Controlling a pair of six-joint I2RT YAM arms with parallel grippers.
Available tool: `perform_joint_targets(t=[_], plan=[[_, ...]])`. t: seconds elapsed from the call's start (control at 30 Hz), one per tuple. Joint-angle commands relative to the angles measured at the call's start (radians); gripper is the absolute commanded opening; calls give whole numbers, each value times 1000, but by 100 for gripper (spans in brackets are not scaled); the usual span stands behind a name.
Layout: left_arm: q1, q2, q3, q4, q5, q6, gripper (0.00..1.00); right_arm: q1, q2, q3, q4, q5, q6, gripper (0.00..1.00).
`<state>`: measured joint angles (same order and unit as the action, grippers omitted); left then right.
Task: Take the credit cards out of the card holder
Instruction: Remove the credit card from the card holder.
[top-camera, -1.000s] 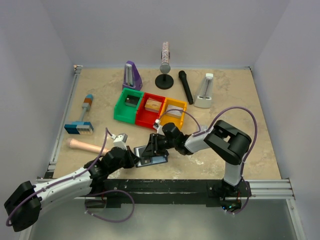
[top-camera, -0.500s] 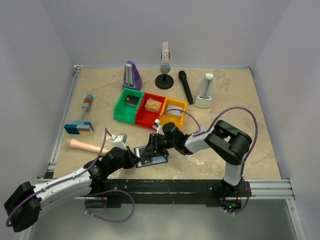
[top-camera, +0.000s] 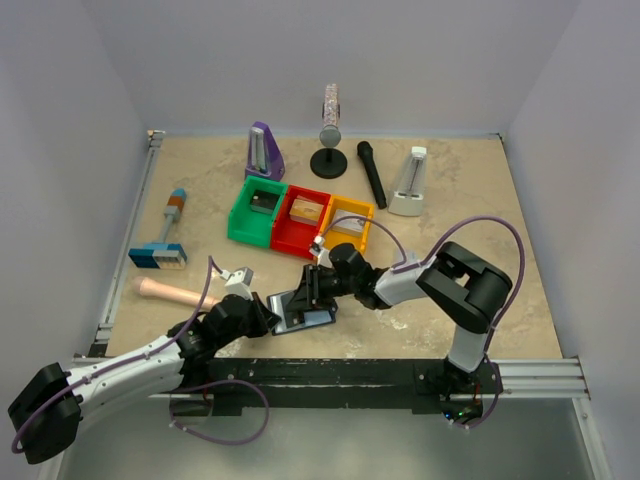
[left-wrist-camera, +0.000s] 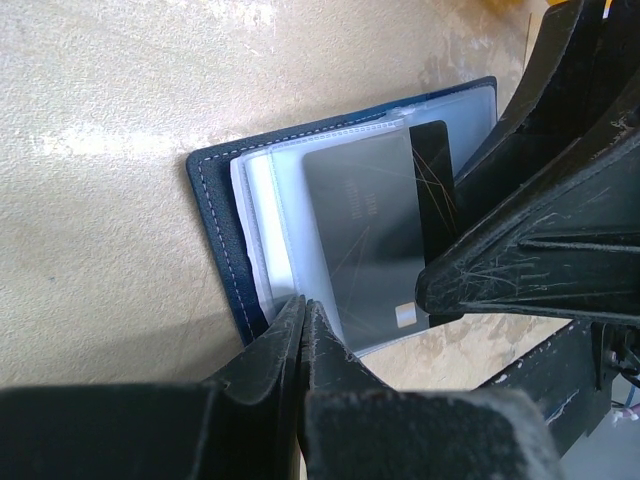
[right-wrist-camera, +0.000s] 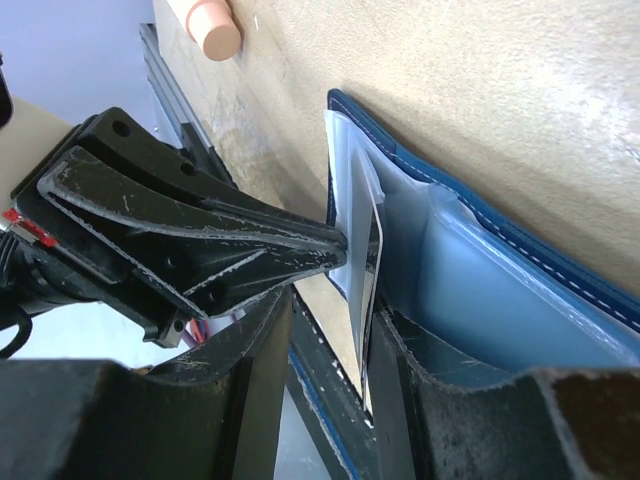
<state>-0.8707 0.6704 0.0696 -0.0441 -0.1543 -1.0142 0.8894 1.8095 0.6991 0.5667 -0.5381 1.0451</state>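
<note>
The right gripper (right-wrist-camera: 335, 320) edges slightly rightward, half-open around the thin dark grey card (left-wrist-camera: 365, 230); withdrawal seems to be starting. The closed left gripper (left-wrist-camera: 302, 330) pins the navy-blue bifold card holder (left-wrist-camera: 215, 230).

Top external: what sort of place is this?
Likely a robot test cell, not a home: plain walls box in a table, left arm and right arm bolted to a rail, unrelated props like a metronome and microphone.
</note>
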Motion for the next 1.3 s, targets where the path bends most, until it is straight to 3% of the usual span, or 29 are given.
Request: perform_joint_targets(t=[0.0,1.03,1.27], plan=[[2,15,4,-59,-34,-9,0,-9,-50,-21,29,-3,-13,38],[2,-11,-4,-77,-39,-20,0,-23,-99,-78,38,30,-13,26],[2,-28,-4,-88,-42,-23,0,-26,-107,-84,30,38,-13,18]])
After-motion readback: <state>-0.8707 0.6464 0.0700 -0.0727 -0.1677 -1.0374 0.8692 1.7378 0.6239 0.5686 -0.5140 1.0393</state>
